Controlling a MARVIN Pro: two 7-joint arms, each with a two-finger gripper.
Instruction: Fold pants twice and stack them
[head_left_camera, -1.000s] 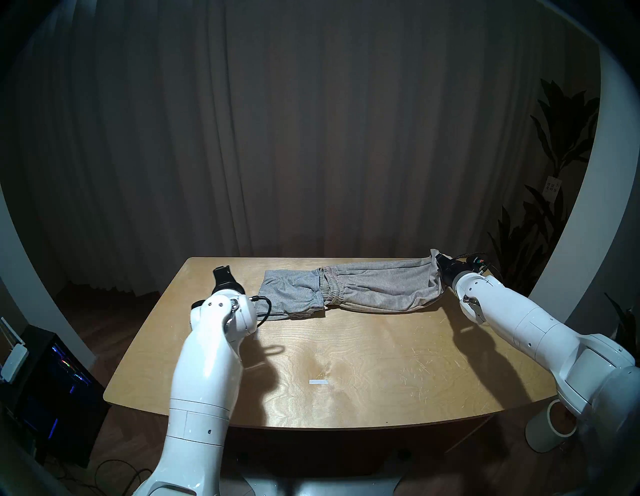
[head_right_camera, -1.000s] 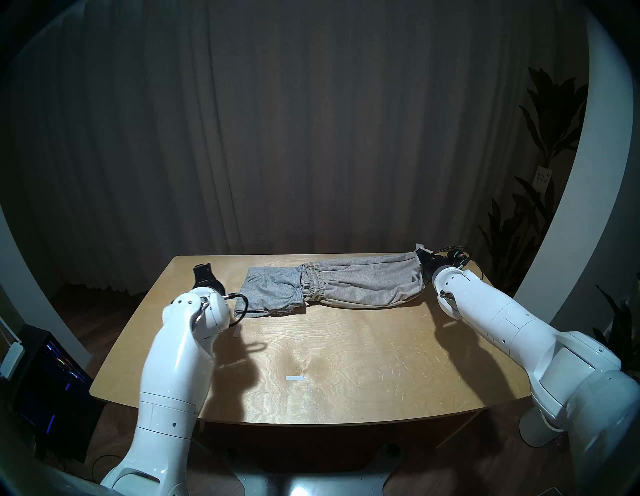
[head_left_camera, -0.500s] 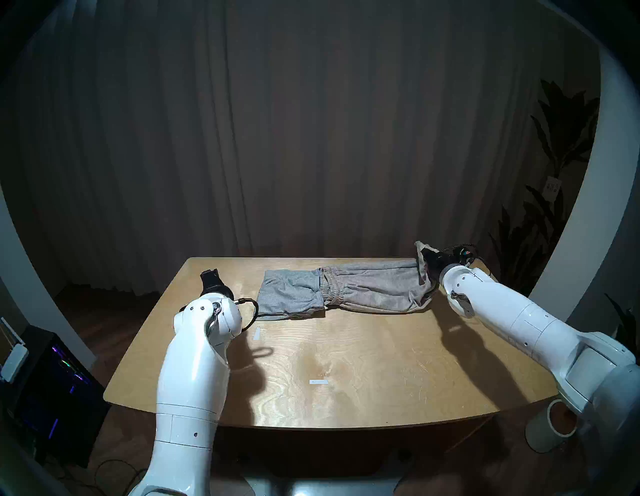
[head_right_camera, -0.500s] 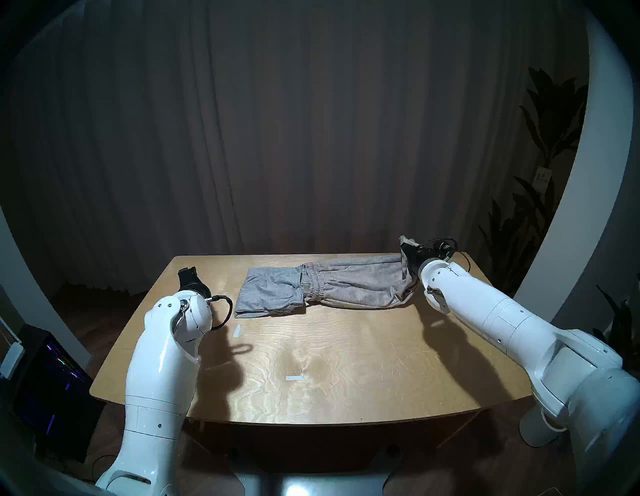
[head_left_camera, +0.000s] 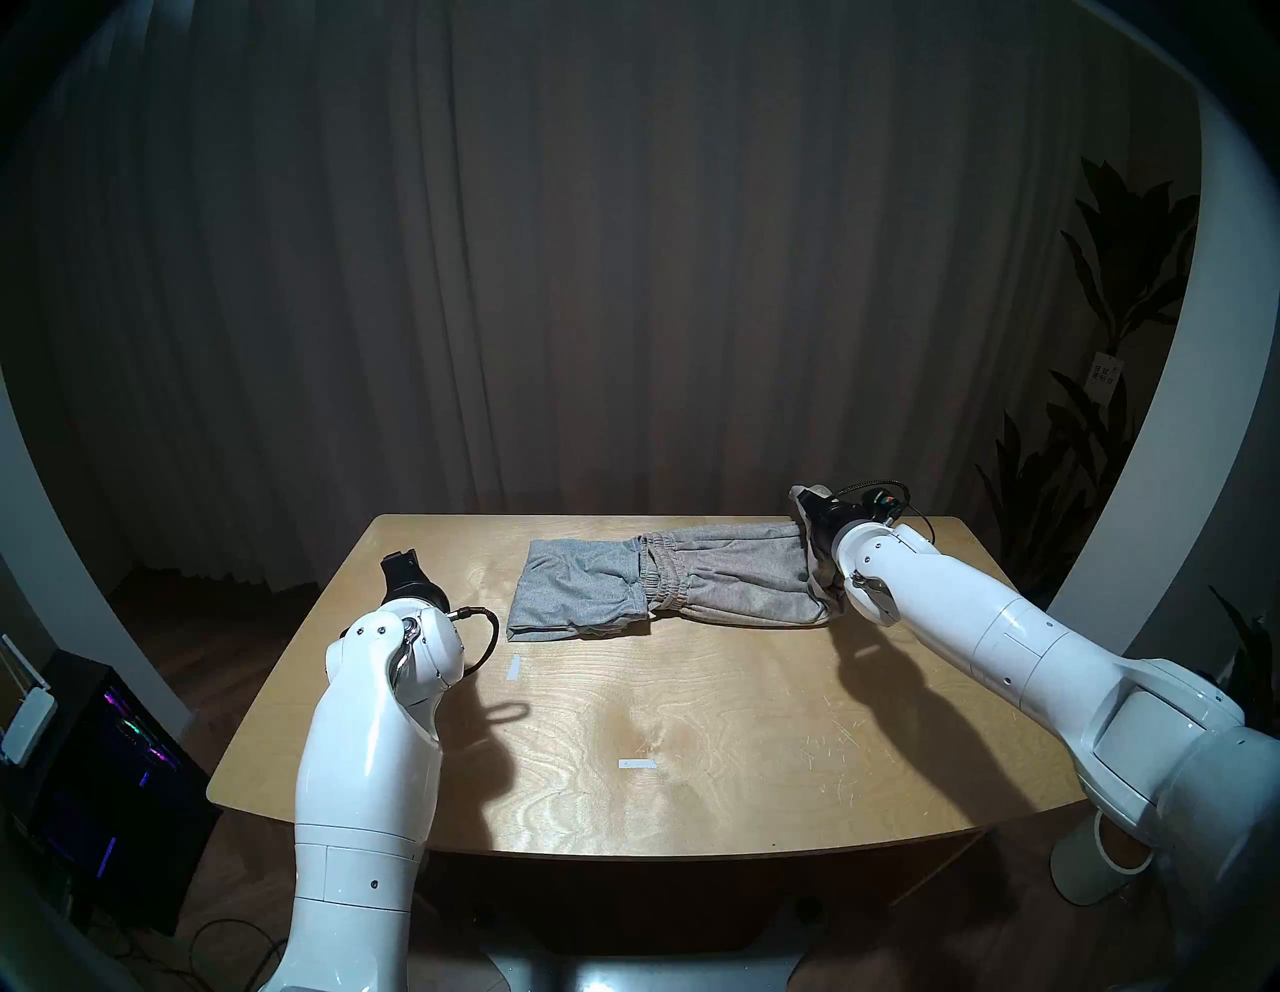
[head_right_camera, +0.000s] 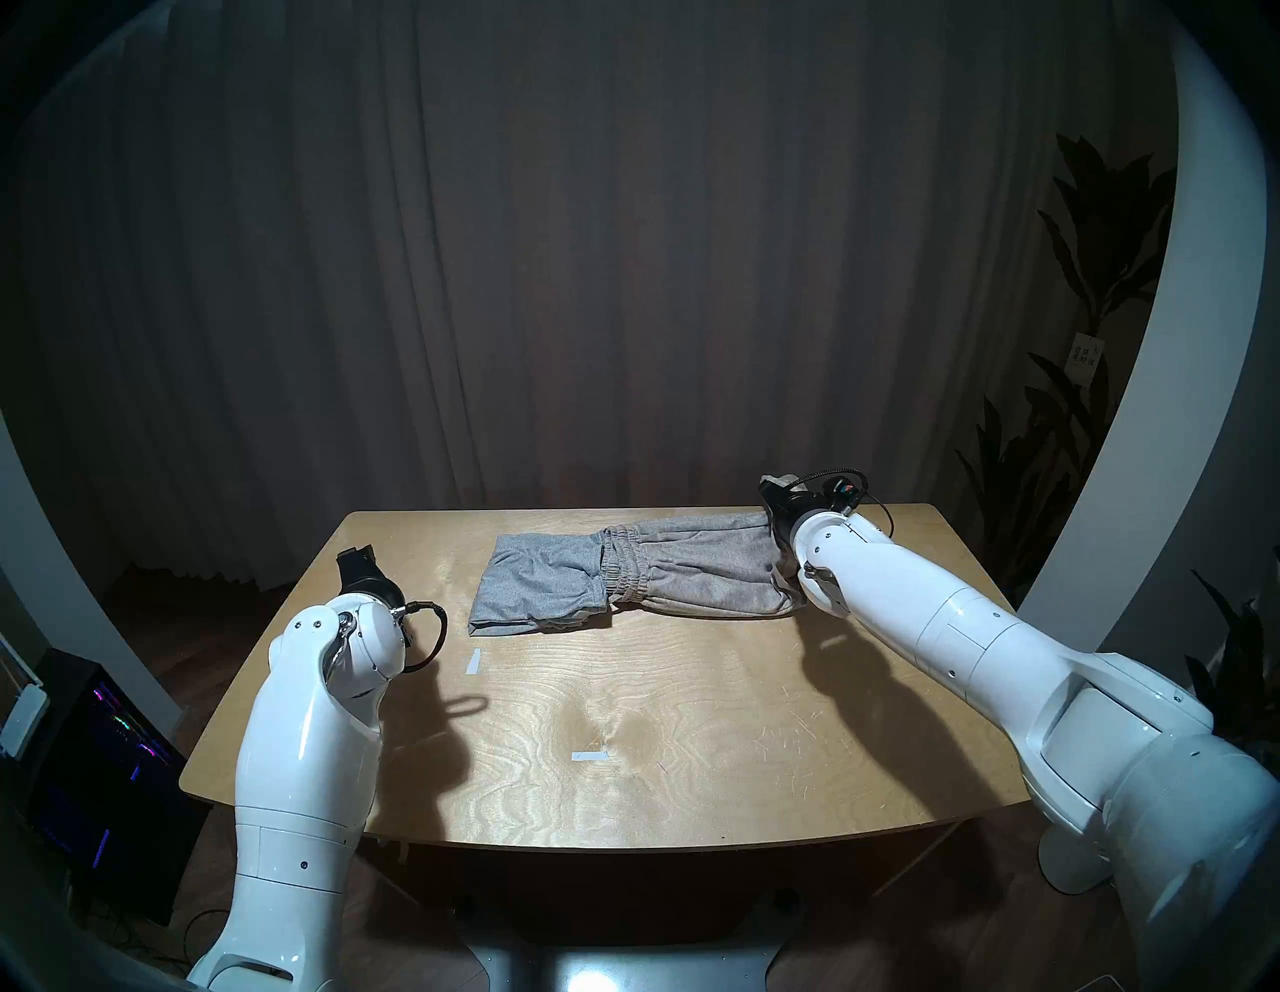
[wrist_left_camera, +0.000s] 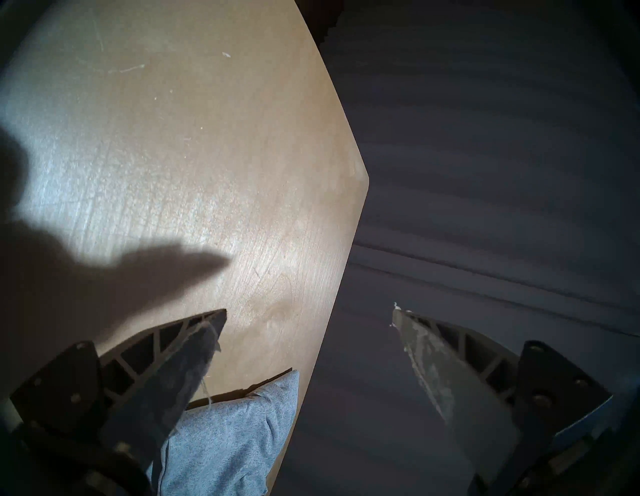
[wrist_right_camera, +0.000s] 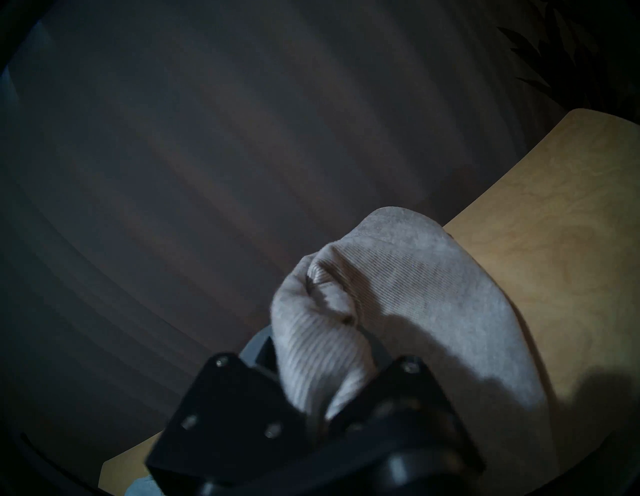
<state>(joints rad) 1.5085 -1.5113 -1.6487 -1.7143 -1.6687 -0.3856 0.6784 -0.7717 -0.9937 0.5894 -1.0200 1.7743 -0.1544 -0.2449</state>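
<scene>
**Right gripper lifting the beige-grey leg end**

Right gripper (wrist_right_camera: 332, 391) is pinching the leg end of the beige-grey pants (head_left_camera: 741, 578), its jaws clamped on bunched ribbed knit; the fingertips themselves are buried in the fabric and cannot be made out. In the head views the white right arm is reaching in low from the table's right side, its wrist covering the right end of the garment, so the lower fold there is hidden. The held cuff is standing raised above the wooden table (head_left_camera: 692, 727), near its far edge. The rest of this pair is lying flat, its gathered waistband meeting the light grey pants (head_left_camera: 575, 589), a smaller folded pair lying flat just left of it.

Left gripper (wrist_left_camera: 308, 322) is hanging wide open and empty above the table's far left corner, left of the light grey pants. Its dark ribbed fingers (wrist_left_camera: 194, 350) are showing frayed, worn pads. Only a corner of the light grey knit is showing in the left wrist view, partly behind one finger.
</scene>
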